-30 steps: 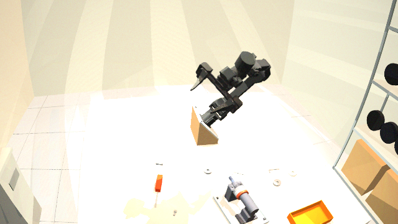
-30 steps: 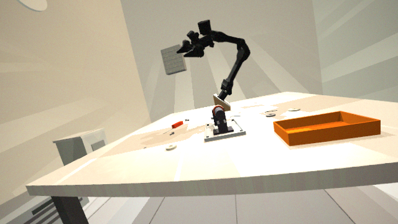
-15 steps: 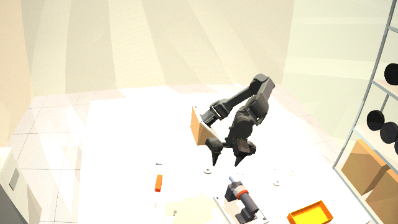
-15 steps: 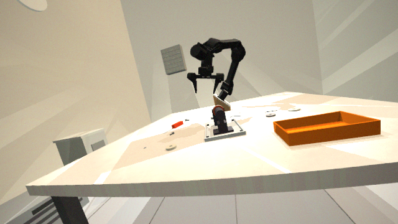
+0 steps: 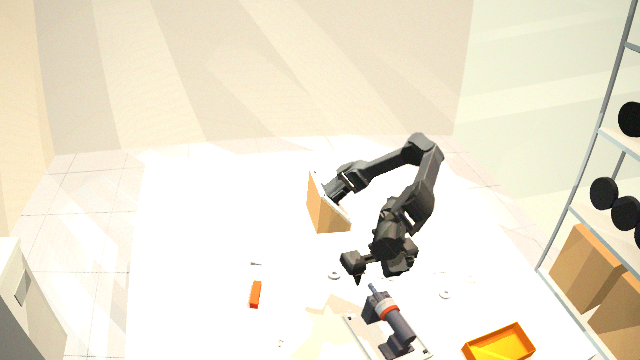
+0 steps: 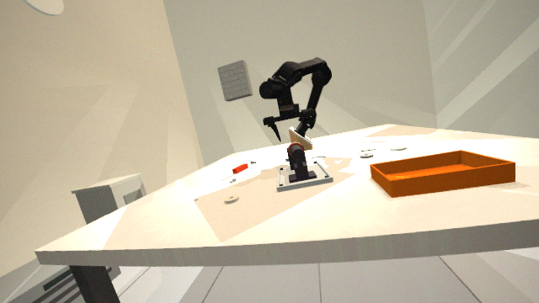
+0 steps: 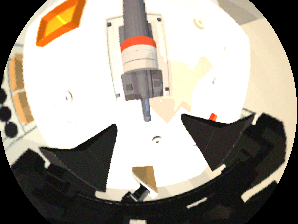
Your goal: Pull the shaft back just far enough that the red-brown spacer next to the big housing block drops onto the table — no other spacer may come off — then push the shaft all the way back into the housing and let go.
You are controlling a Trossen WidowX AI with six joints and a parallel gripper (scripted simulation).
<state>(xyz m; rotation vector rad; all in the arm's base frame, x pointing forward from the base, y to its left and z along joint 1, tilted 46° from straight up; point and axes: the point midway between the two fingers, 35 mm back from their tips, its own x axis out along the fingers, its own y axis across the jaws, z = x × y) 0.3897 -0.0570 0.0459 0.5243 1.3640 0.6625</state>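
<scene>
The shaft's thin blue-grey end sticks out of the dark support block. The red-brown spacer sits on the assembly, against the big dark housing. Pale spacers lie between it and the support block. The shaft inside the spacers and housing is hidden. My gripper is wide open and empty, above the shaft's free end. In the wrist view one finger is on each side of the shaft end, not touching it.
The assembly stands on a pale base plate. An orange tray is to its right in the top and exterior views. An orange-red block lies to the left. Loose rings lie around.
</scene>
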